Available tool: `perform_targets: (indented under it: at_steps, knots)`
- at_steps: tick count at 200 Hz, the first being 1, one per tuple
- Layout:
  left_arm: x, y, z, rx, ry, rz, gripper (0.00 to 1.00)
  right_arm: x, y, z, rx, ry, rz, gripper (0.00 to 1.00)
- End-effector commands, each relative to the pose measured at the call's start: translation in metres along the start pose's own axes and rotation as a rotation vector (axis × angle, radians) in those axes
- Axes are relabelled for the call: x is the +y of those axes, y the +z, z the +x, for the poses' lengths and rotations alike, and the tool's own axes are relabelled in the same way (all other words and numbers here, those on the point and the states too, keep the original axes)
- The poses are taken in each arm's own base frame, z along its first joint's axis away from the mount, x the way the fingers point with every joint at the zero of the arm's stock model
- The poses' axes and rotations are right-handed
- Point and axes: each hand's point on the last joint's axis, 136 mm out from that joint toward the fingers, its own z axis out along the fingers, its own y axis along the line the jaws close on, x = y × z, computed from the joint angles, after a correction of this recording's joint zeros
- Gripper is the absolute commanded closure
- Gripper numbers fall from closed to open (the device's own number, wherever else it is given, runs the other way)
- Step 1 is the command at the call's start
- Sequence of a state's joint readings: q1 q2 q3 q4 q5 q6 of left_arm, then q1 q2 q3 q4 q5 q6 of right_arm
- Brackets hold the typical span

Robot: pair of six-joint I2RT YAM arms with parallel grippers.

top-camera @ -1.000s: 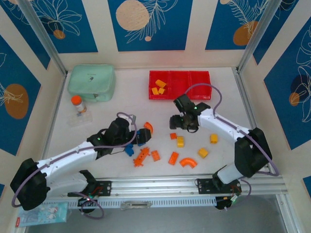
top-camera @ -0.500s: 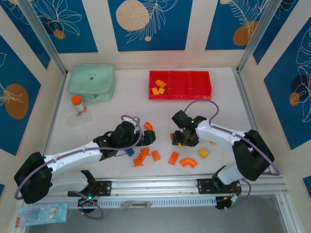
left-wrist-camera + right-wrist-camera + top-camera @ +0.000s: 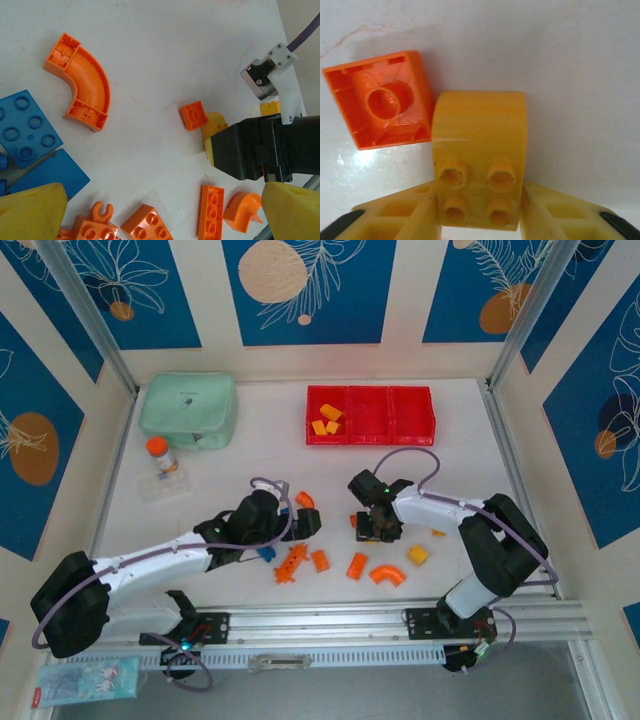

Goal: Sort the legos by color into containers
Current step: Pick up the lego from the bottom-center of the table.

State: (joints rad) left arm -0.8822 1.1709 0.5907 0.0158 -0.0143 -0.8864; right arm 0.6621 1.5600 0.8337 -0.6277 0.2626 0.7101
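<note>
Here the left gripper stands wide open with nothing in it, above a scatter of legos: blue bricks at the left edge of its wrist view and an orange curved piece at upper left. Further right in that view a small orange brick lies just beside a yellow brick, half covered by the right arm's black wrist housing.

The right gripper is the nearer by far. In its own view the yellow brick sits at centre, its long axis running up and down the frame in line with the fingers, studded end at the bottom, rounded end at the top. The fingers lie against its two long flanks with no gap to be seen, so I judge it gripped across the short width, though it seems to rest on the table. The orange brick, hollow side up, touches or nearly touches its upper left corner and may drag.

The containers lie straight up the overhead frame from this gripper. Yellow pieces sit in the leftmost bin, so the carry should go up and a little left.
</note>
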Motion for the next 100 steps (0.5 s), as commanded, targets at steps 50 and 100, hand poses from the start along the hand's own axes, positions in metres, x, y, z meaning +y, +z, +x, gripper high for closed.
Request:
perform_targets:
  at_steps: [50, 100]
  knots:
    - [-0.007, -0.005, -0.011, -0.041, 0.019, -0.004, 0.01, 0.005, -0.033, -0.019, -0.094, -0.042, -0.003, 0.68]
    - [-0.002, -0.029, -0.036, -0.130, 0.090, -0.062, 0.01, 0.027, -0.076, -0.070, -0.241, -0.100, -0.057, 0.68]
